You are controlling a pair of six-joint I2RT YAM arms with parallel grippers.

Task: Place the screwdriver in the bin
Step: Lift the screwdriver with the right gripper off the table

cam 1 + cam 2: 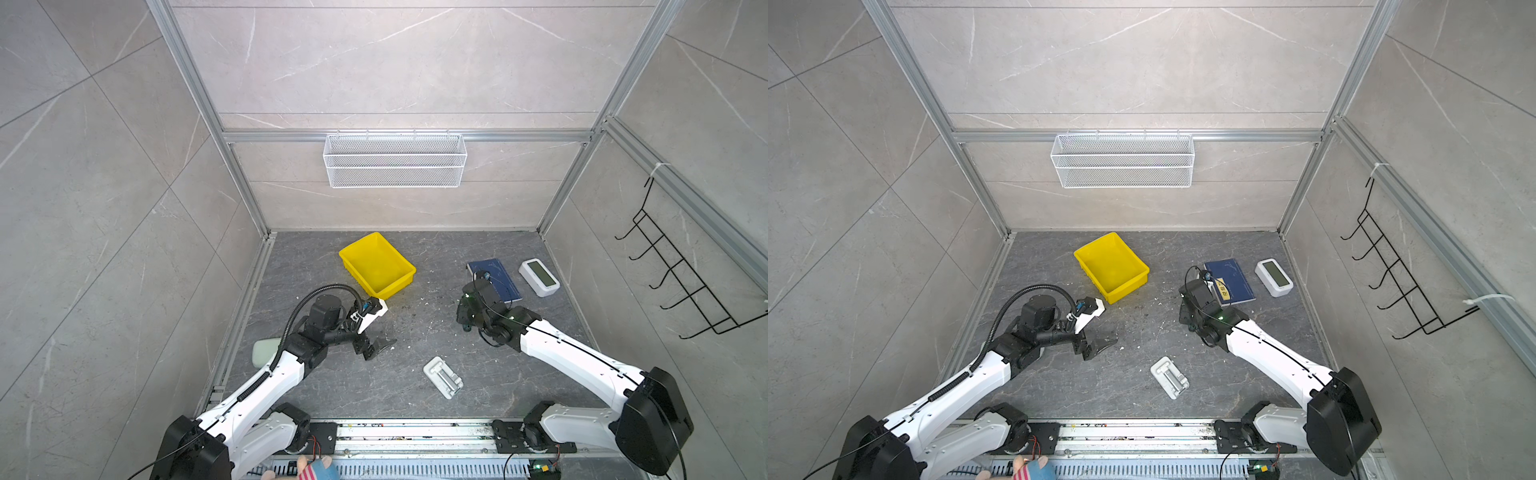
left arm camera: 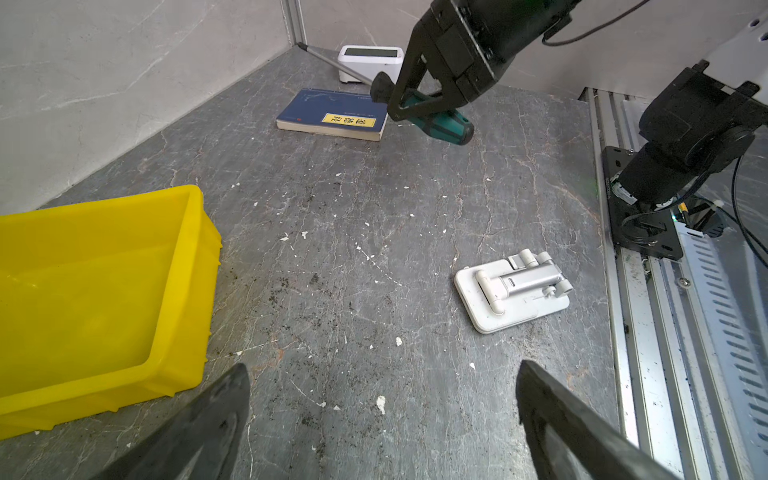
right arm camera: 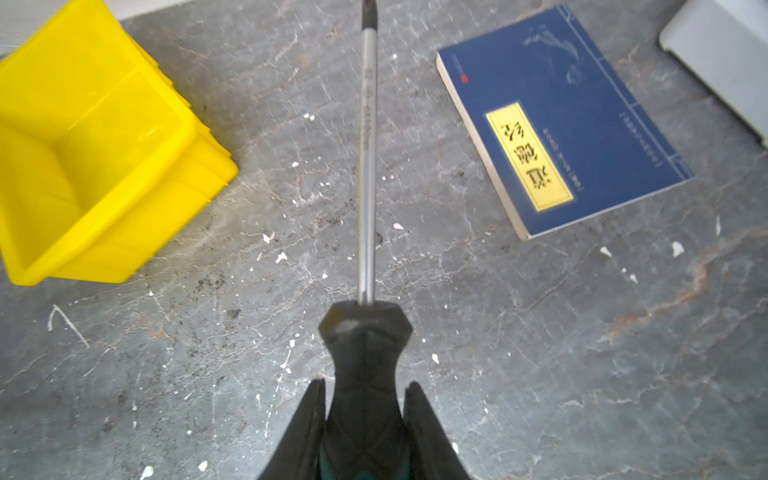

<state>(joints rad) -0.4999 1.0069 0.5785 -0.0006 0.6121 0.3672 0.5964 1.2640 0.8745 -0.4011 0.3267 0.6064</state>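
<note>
Right gripper point(image 3: 363, 386): fingers clamped on screwdriver point(image 3: 366, 166) handle.
Left gripper point(image 2: 382, 368): fingers open.
Carry: left, over bin point(image 3: 145, 232); release low.

left arm point(image 1: 266, 386): white shells, black joints, ribbed black hose point(image 1: 291, 320) arching over the wrist.
right arm point(image 1: 582, 361): white shells, black joints, thin black cable along the top, green light point(image 1: 1223, 319).
shoulder housings point(image 1: 652, 419): large, rounded, black.
left gripper point(image 2: 384, 368): matte black, flat tapering fingers point(image 2: 208, 424).
right gripper point(image 3: 365, 384): black, blocky body, pointed blades.
base plates point(image 1: 328, 442): black, on a silver rail.
</note>
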